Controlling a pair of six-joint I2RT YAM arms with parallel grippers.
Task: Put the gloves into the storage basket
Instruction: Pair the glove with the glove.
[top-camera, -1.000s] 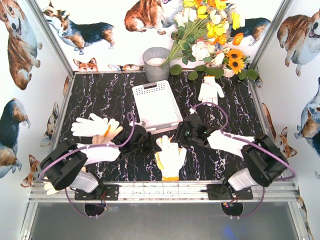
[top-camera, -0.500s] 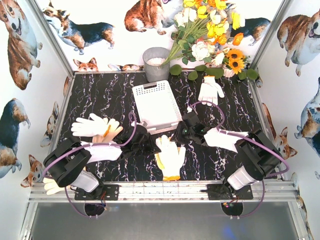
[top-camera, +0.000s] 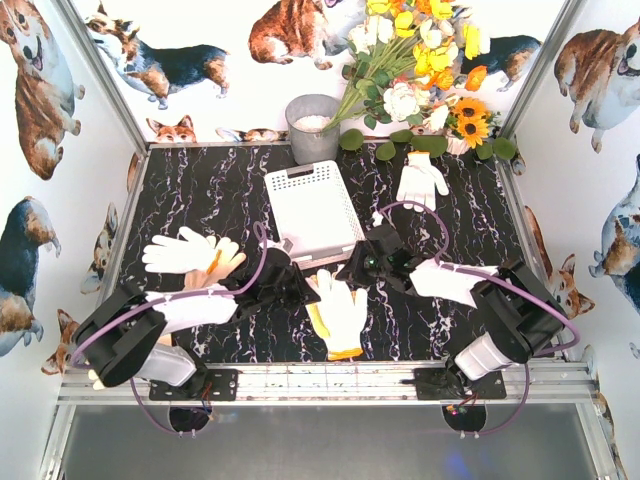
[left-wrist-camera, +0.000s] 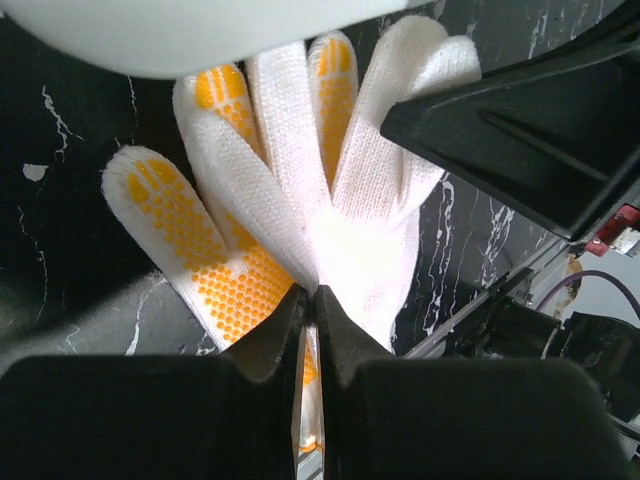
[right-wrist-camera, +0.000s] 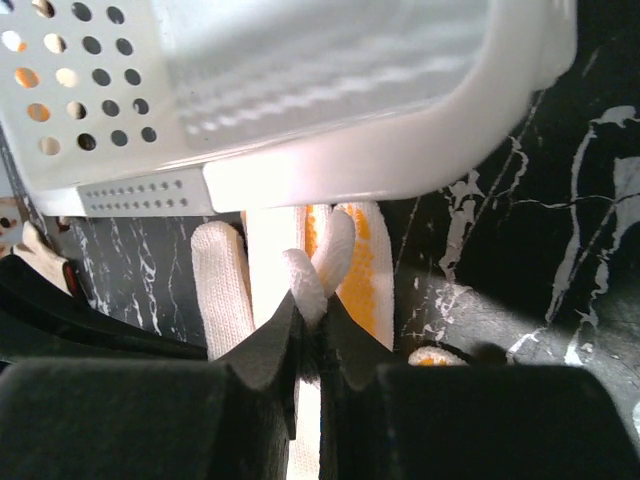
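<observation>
My left gripper (left-wrist-camera: 312, 298) is pinched tight on one side of the stacked gloves (top-camera: 341, 318), which lie near the middle of the worktop's near edge. My right gripper (right-wrist-camera: 312, 312) is clamped on a glove fingertip, just beside the storage basket (top-camera: 300, 180).

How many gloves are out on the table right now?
6 gloves: two stacked in front of the storage basket, two overlapping at left, one back right by the flowers, one partly hidden under the left arm. More may be hidden.
</observation>
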